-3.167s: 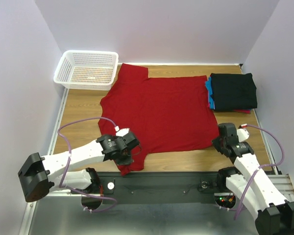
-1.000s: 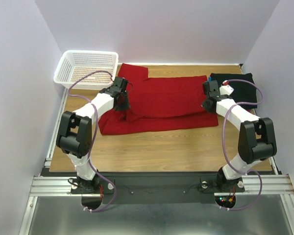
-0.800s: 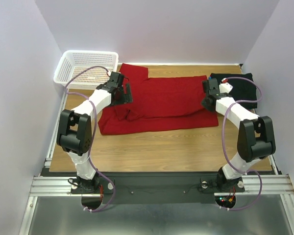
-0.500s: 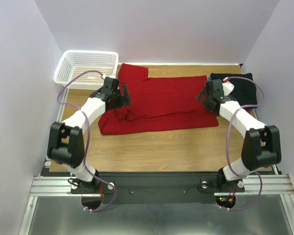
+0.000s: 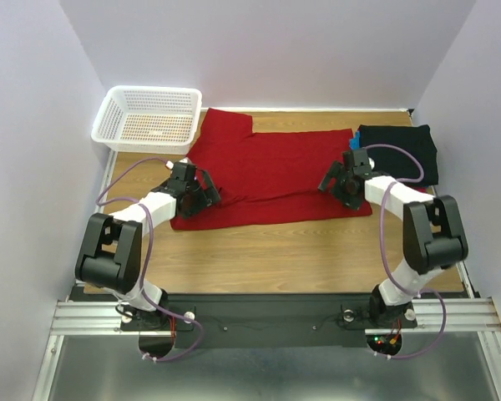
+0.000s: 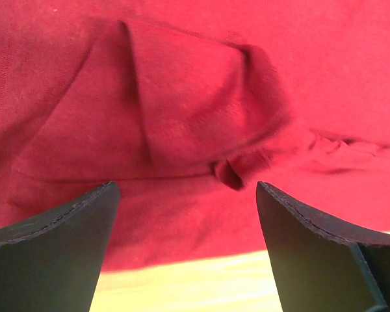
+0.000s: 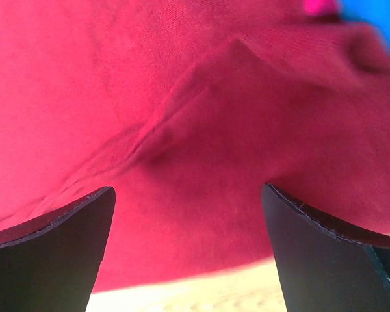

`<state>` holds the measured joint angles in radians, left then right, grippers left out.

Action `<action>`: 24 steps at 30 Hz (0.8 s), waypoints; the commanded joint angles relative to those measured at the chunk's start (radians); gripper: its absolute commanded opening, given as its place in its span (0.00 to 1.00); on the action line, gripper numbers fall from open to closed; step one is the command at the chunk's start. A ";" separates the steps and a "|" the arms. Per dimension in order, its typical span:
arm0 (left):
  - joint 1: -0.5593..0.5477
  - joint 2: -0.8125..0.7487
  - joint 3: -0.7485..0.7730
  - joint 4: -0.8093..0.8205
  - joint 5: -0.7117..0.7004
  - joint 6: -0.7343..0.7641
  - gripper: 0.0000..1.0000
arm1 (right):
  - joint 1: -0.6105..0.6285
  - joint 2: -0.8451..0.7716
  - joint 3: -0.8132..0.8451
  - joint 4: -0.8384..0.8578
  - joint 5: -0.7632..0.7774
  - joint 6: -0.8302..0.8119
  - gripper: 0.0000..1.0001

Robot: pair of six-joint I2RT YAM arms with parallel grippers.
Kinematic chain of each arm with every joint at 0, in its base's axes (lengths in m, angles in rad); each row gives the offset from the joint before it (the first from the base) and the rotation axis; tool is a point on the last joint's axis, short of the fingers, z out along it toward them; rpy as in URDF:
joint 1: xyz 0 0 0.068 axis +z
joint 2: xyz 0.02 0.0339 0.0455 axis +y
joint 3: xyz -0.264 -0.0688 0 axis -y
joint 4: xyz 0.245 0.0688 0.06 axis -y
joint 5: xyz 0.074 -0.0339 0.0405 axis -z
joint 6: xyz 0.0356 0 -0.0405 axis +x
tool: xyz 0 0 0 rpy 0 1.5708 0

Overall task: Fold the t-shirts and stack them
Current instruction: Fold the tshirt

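1. Two arms reach over the red t-shirt (image 5: 275,171), one at each of its ends. You see it lying flat on the wooden table (image 5: 275,251) as a wide band.
2. Left gripper (image 5: 202,193): sits over the shirt's left end, near its front edge. In the left wrist view (image 6: 185,214) the jaws stand well apart with nothing between them. Below them the cloth (image 6: 195,97) shows a folded flap and a small bunched hem.
3. Right gripper (image 5: 334,182): sits over the shirt's right end. In the right wrist view (image 7: 188,201) the jaws are likewise spread and grip nothing. The cloth (image 7: 182,97) under them carries one diagonal crease.
4. Folded stack (image 5: 399,154): black on top, lying just beside the shirt's right edge at the far corner. A blue layer (image 5: 353,137) peeks out on the side facing the shirt.
5. White basket (image 5: 154,90): stands just off the shirt's far left sleeve.
6. You cannot tell from these views whether either gripper touches the cloth.
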<state>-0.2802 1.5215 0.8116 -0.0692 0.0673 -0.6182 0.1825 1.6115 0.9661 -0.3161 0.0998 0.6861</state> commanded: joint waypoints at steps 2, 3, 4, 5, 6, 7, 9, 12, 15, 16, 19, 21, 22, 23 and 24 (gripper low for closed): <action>0.024 0.006 -0.028 0.101 0.025 -0.035 0.98 | -0.005 0.097 0.057 0.098 -0.077 -0.049 1.00; 0.026 0.003 -0.049 0.101 0.025 -0.038 0.98 | -0.003 0.106 0.045 0.112 -0.081 -0.048 1.00; 0.029 -0.012 -0.073 0.095 0.016 -0.046 0.98 | -0.002 0.102 0.013 0.120 -0.086 -0.045 1.00; 0.029 -0.024 -0.087 0.094 0.009 -0.049 0.98 | -0.002 0.102 -0.006 0.120 -0.084 -0.045 1.00; 0.030 -0.056 -0.100 0.085 -0.001 -0.057 0.99 | -0.002 0.084 -0.024 0.120 -0.084 -0.045 0.99; 0.030 -0.075 -0.112 0.071 -0.015 -0.067 0.98 | -0.002 0.070 -0.049 0.121 -0.081 -0.042 0.99; 0.030 -0.140 -0.152 0.031 -0.059 -0.083 0.98 | 0.000 0.016 -0.116 0.120 -0.095 -0.019 1.00; 0.030 -0.223 -0.193 -0.046 -0.147 -0.120 0.98 | 0.000 -0.047 -0.211 0.121 -0.156 0.023 1.00; 0.030 -0.288 -0.244 -0.104 -0.179 -0.152 0.98 | 0.005 -0.160 -0.291 0.118 -0.196 0.065 1.00; 0.030 -0.332 -0.259 -0.110 -0.181 -0.158 0.98 | 0.005 -0.194 -0.346 0.120 -0.207 0.073 1.00; 0.030 -0.412 -0.313 -0.147 -0.215 -0.189 0.98 | 0.008 -0.349 -0.429 0.098 -0.226 0.085 1.00; 0.030 -0.457 -0.336 -0.181 -0.213 -0.198 0.98 | 0.009 -0.439 -0.449 0.048 -0.216 0.087 1.00; 0.029 -0.471 -0.339 -0.210 -0.218 -0.212 0.98 | 0.009 -0.464 -0.461 0.034 -0.213 0.087 1.00; 0.027 -0.487 -0.353 -0.204 -0.201 -0.221 0.98 | 0.009 -0.504 -0.464 0.011 -0.206 0.084 1.00; 0.027 -0.501 -0.357 -0.196 -0.187 -0.219 0.98 | 0.009 -0.518 -0.464 0.002 -0.203 0.082 1.00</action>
<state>-0.2535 1.0740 0.4763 -0.2199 -0.1040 -0.7990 0.1848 1.1622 0.5072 -0.2276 -0.0982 0.7574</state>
